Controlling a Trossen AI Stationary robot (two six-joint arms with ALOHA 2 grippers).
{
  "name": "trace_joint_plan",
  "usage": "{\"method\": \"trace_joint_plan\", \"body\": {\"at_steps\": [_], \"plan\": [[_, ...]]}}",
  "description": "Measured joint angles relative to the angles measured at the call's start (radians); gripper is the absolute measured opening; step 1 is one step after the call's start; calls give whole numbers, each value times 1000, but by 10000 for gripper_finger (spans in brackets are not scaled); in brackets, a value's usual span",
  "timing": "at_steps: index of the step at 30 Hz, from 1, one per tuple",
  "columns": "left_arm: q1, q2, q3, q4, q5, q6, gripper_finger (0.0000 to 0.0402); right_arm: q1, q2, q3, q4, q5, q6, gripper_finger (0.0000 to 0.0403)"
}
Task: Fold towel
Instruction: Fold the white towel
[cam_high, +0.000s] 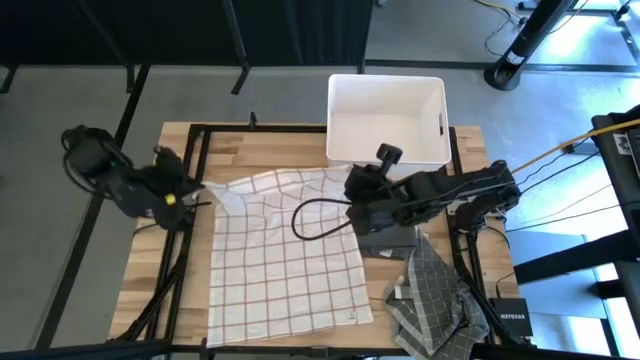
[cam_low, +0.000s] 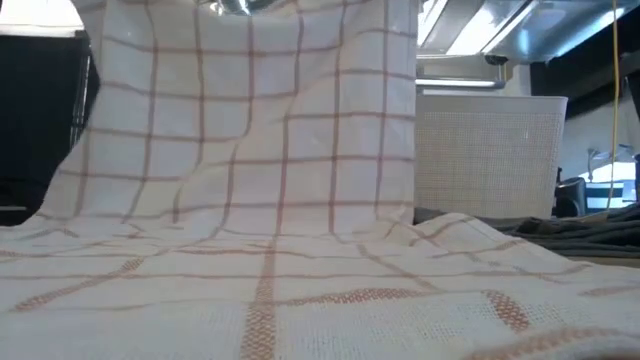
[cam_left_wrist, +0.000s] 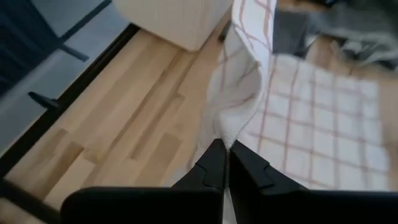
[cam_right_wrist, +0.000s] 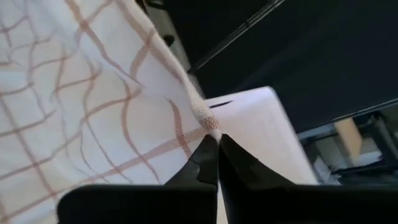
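A: Lying on the pale wooden table is the white cotton towel with thin red checks; its far edge is lifted, near the white plastic basket.

B: Yes. The left gripper and the right gripper are each clamped on a far corner.

A: So I judge the first fold is starting. Next, both corners should travel together toward the near edge, kept level.
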Motion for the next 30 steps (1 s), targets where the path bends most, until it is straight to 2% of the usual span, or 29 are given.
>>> {"method": "trace_joint_plan", "body": {"at_steps": [6, 11, 15, 19, 24, 27, 30], "plan": [[0, -37, 106, 2, 5, 32, 1, -35, -6, 0, 27, -14, -84, 5], [0, -38, 193, 3, 78, 69, 1, -99, -6, 0, 28, -152, -85, 5], [0, -37, 219, 2, 195, 79, 1, -131, -6, 0, 29, -237, -83, 5], [0, -32, 160, 3, 305, 16, 1, -104, -6, 0, 24, -315, -42, 5], [-18, 22, 38, 3, 437, -57, 1, 4, -6, 0, 23, -393, 47, 5], [-62, 62, -43, 30, 483, -135, 1, 76, -5, -28, 35, -445, 132, 5], [-124, 105, -125, 130, 506, -208, 1, 151, 5, -91, 46, -498, 228, 5]]}}
